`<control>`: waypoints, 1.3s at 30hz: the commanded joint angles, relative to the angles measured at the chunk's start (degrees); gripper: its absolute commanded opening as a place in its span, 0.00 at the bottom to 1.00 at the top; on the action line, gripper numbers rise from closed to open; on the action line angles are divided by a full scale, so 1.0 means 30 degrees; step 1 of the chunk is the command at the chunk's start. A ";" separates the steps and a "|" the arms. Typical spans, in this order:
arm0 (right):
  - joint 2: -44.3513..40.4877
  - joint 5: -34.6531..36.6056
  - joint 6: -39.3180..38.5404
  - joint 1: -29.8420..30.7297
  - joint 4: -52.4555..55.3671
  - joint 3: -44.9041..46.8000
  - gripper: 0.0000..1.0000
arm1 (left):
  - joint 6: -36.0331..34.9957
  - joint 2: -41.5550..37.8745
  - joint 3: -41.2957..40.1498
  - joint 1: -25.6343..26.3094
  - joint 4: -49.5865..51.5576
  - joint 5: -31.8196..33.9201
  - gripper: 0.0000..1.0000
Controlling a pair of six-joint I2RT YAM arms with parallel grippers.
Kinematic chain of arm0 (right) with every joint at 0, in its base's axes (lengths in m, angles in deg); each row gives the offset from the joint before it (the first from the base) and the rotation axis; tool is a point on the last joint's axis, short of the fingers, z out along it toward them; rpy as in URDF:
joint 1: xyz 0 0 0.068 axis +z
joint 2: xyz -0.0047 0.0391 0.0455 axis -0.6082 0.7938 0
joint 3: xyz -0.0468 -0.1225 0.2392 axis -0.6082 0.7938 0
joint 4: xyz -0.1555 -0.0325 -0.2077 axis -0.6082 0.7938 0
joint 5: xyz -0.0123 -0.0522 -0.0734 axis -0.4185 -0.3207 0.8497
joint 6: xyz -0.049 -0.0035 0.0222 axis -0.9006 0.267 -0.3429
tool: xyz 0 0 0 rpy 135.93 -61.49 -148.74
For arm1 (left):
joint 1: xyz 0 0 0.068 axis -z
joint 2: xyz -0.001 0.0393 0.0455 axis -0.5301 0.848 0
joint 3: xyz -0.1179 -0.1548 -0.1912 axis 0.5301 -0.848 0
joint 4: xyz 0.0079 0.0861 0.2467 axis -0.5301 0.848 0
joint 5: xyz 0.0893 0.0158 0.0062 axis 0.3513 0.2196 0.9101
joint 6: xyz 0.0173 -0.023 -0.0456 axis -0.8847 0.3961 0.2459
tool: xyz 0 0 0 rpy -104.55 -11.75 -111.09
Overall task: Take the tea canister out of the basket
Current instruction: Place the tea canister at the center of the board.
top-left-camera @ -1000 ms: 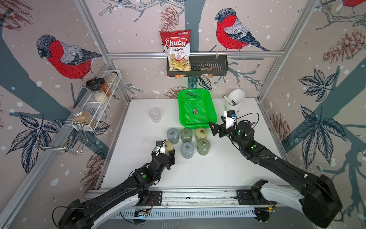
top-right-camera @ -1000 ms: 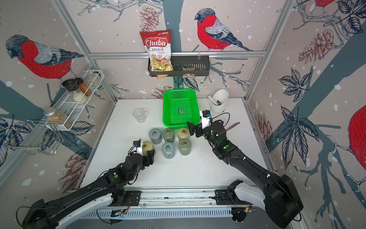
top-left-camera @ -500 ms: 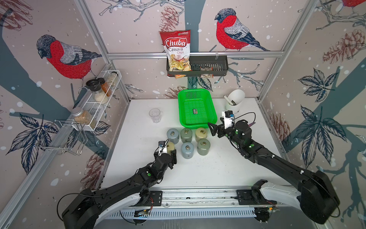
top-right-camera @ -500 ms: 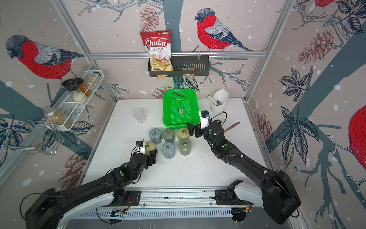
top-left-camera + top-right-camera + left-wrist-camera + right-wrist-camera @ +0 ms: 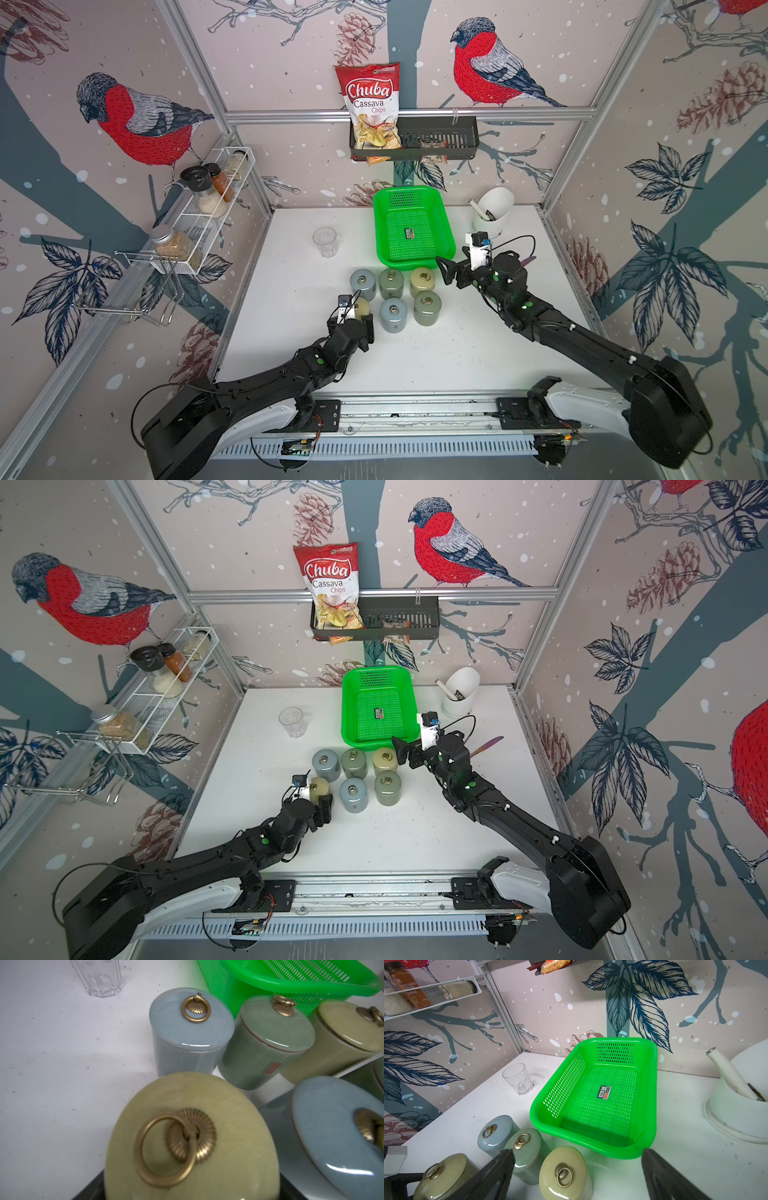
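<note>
— Where is the tea canister?
— Out on the white table (image 5: 415, 361), upright. The cream tea canister (image 5: 361, 306) stands at the left end of the front row, apart from the green basket (image 5: 409, 264). The basket holds only its small label (image 5: 604, 1091).
— Does the left gripper (image 5: 360, 322) have it?
— Its jaws stand on either side of the canister. The left wrist view has the ringed lid large in its lower middle and shows only dark slivers of the jaws at the frame edge. Whether they press or stand free, I cannot tell.
— And the right gripper (image 5: 577, 1152)?
— Jaws spread wide with nothing between them, just off the basket's near right corner.
— Anything else hard to read?
— A purplish thing (image 5: 487, 745) lies on the table behind the right wrist, too slim and too covered by the arm to name.
— What about room to move?
— It is tight among the canisters. A blue canister (image 5: 393, 313) sits just beside the cream one. The back row of three canisters (image 5: 391, 282) stands just before the basket's near rim, and I cannot tell whether they touch it. Bare table shows between the two arms toward the front edge. There is more on the left, up to the drinking glass (image 5: 325, 242).
</note>
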State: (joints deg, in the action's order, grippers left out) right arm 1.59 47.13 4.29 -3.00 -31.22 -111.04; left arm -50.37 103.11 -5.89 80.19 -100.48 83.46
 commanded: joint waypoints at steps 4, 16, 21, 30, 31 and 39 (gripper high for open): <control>-0.0069 0.0285 -0.0193 0.0029 -0.0404 0.0075 1.00 | 0.0009 0.0782 0.0384 0.0052 -0.2520 0.0275 0.46; -0.0084 0.0359 -0.0226 0.0028 -0.0419 0.0113 1.00 | 0.0084 0.1407 0.0380 0.0050 -0.2792 0.0138 0.59; -0.0071 0.0370 -0.0254 0.0008 -0.0382 0.0164 1.00 | 0.0001 0.1479 0.0411 0.0052 -0.2875 0.0086 0.64; -0.0158 0.0390 -0.0299 -0.0001 -0.0295 0.0187 1.00 | -0.0254 0.1555 0.0440 0.0037 -0.2939 -0.0217 0.71; -0.0164 0.0388 -0.0296 -0.0001 -0.0291 0.0193 1.00 | -0.0275 0.1554 0.0470 0.0050 -0.2982 -0.0279 0.72; -0.0236 0.0388 -0.0315 -0.0001 -0.0239 0.0205 1.00 | -0.0589 0.1612 0.0473 0.0074 -0.3207 -0.0721 0.76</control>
State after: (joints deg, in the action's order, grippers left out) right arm 1.26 47.70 4.12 -3.03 -31.19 -110.56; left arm -51.09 107.89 -5.06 80.19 -105.20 81.86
